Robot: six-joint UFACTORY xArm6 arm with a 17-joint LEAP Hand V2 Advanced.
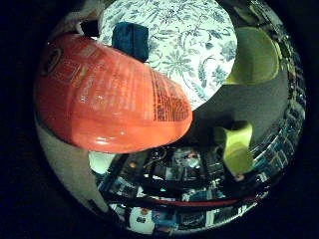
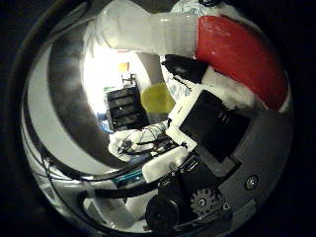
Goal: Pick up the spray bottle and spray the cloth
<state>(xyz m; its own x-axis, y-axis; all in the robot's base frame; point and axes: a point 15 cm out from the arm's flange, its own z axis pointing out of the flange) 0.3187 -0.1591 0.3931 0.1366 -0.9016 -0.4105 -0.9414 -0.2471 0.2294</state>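
Observation:
An orange-red spray bottle (image 1: pixel 110 95) fills much of the right little finger side palm view, close against the palm. Beyond it a dark blue cloth (image 1: pixel 130 40) lies on a round table with a floral cover (image 1: pixel 194 50). In the right thumb side palm view my right hand (image 2: pixel 209 128) shows white and black fingers (image 2: pixel 232 94) curled against the bottle's red body (image 2: pixel 237 54). The bottle's white upper part (image 2: pixel 138 25) reaches past them. The bottle is held up in the air, away from the table.
Two yellow-green chairs stand by the table, one (image 1: pixel 254 55) at its side and one (image 1: pixel 236 144) nearer. Shelving with many small items (image 1: pixel 179 179) stands behind them. A dark rack (image 2: pixel 123 107) and a yellow chair (image 2: pixel 156 97) show in the thumb side view.

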